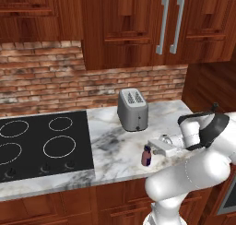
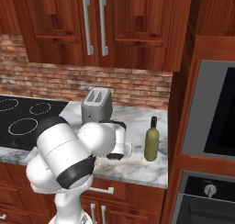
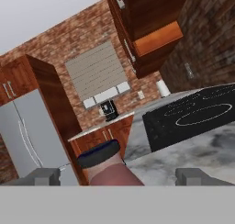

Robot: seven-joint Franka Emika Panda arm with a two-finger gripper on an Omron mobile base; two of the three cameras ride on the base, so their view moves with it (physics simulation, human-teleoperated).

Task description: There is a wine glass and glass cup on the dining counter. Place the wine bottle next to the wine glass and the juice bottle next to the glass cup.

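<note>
On the marble table (image 1: 115,145), the toaster (image 1: 132,109) stands at 11 o'clock of the juice bottle (image 1: 146,156), the black cooktop (image 1: 41,143) well off at 9 o'clock. The wine bottle (image 2: 152,140) stands near the oven wall (image 2: 183,108). The gripper (image 3: 117,176) has its jaws spread wide, one finger either side of the juice bottle's cap, not closed on it. Brick backsplash (image 1: 55,76) and wooden cabinets (image 1: 138,21) rise behind.

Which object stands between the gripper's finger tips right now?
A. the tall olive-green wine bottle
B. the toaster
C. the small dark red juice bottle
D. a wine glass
C: in the hand view the juice bottle, with its bluish cap, rises between the two finger tips of the gripper, while the wine bottle stands apart on the worktop.
</note>
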